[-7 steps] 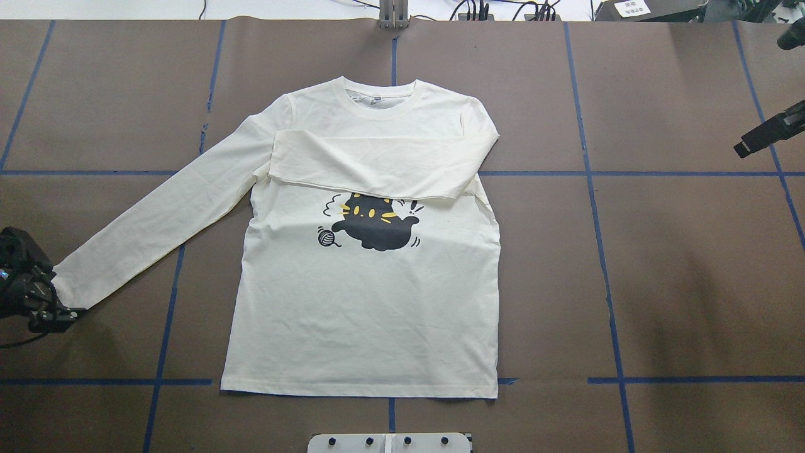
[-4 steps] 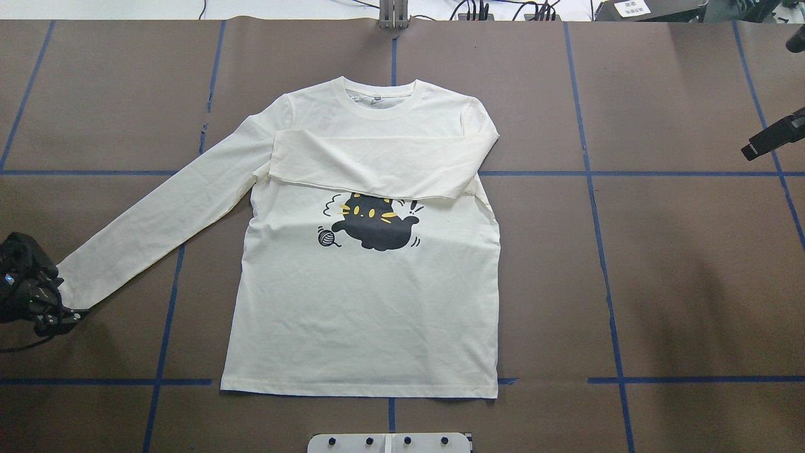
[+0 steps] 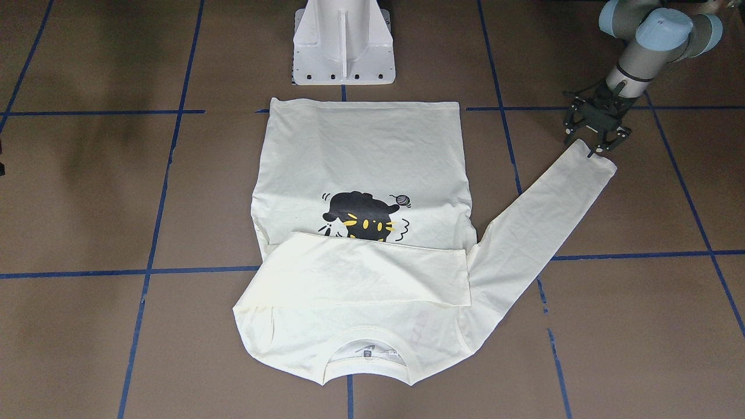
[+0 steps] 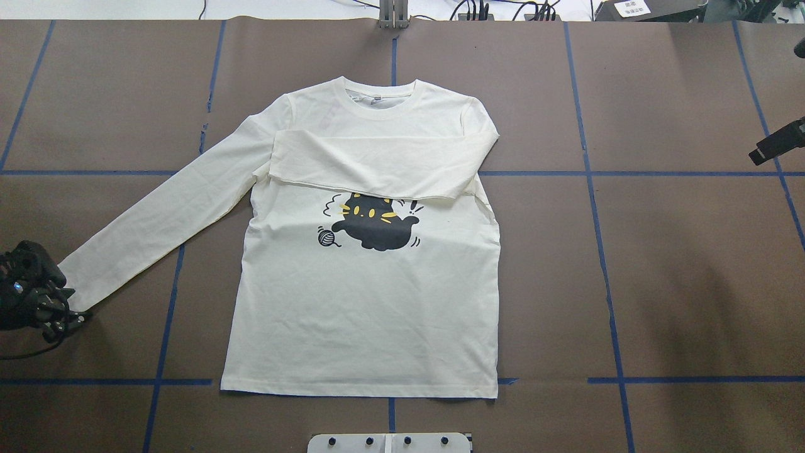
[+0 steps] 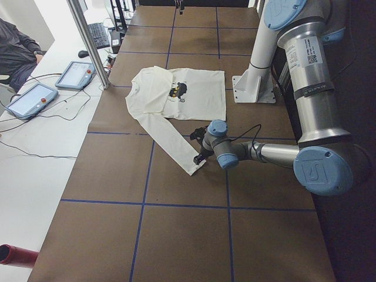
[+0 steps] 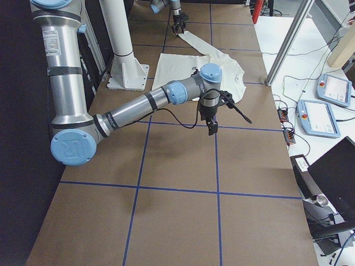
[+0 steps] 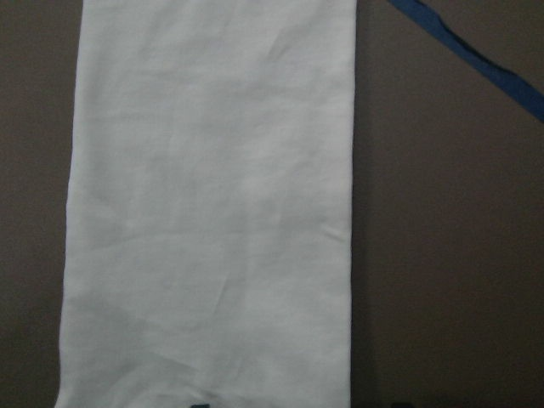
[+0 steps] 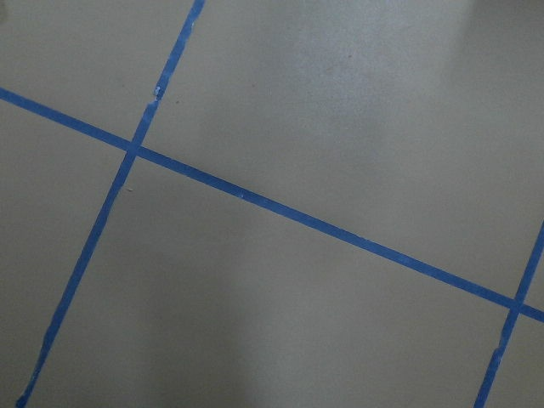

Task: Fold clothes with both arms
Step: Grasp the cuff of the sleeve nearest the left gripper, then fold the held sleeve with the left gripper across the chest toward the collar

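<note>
Overhead exterior view: the cream-white long-sleeved T-shirt (image 4: 365, 314) lies flat and print side up in the middle of the brown table (image 4: 692, 251), which is marked into squares by blue tape (image 4: 600, 251). Its collar (image 4: 377, 104) points to the far side, away from the robot, and its hem is near the white pedestal base (image 3: 343, 52). The right sleeve (image 4: 377, 167) is folded straight across the chest and covers the top edge of the black cat print (image 4: 374, 226). The left sleeve (image 4: 157, 226) runs out diagonally to the near left. At its cuff (image 4: 72, 286) the left gripper (image 4: 72, 316) sits low, right at the cuff's end. In the left wrist view the sleeve runs down the frame and two dark fingertips peek in at the bottom edge, well apart, so the jaws stand spread and nothing is clamped. The right gripper (image 4: 758, 154) hangs above bare table at the far right, well apart from the shirt. Its jaws are wide open, and its wrist camera sees only tape lines. Beyond the table, the left side view shows a person's dark sleeve (image 5: 14, 50) by two teach pendants (image 5: 73, 74).
</note>
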